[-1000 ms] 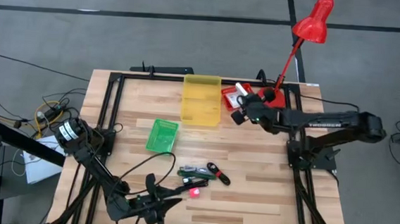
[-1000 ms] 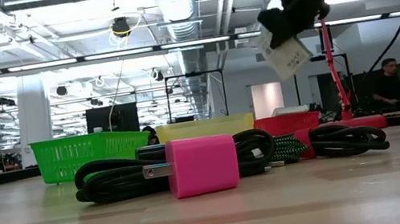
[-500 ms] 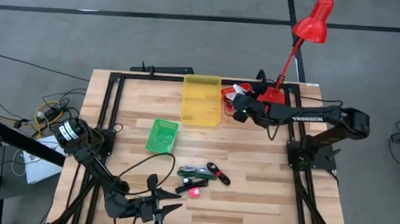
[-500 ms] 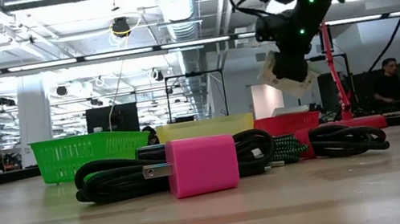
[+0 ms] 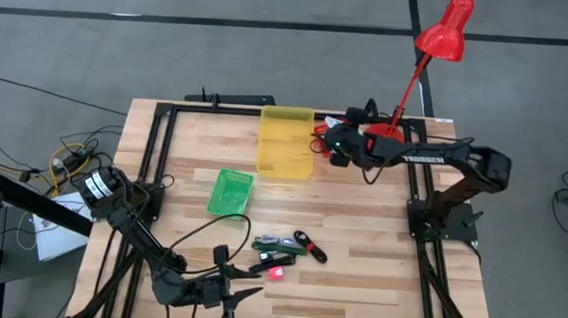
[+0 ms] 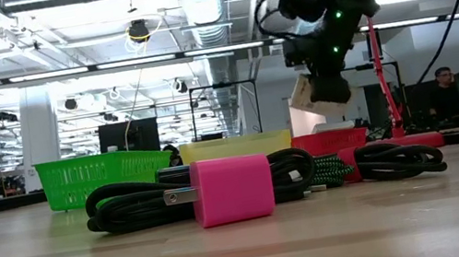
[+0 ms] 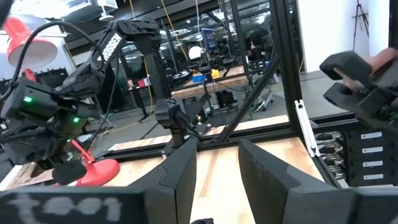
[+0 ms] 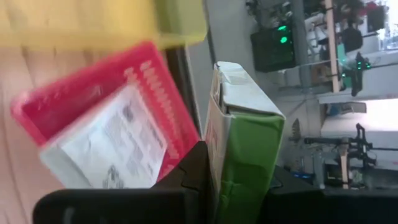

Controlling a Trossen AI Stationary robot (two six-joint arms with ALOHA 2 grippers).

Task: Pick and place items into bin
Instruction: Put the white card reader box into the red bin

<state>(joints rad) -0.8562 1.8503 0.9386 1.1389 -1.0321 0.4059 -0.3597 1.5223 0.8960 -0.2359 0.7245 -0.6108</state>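
A light, stiff carton (image 8: 239,143), best held by its flat faces, is pinched in the right gripper (image 5: 337,146) above the red bin (image 8: 93,99), upper centre-right of the high view.

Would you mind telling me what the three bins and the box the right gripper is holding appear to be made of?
The green bin, yellow bin and red bin look like moulded plastic: bright uniform colour, and the red rim is slotted. The box in the right gripper looks like printed cardboard, with folded flaps and creased edges, probably a matte finish.
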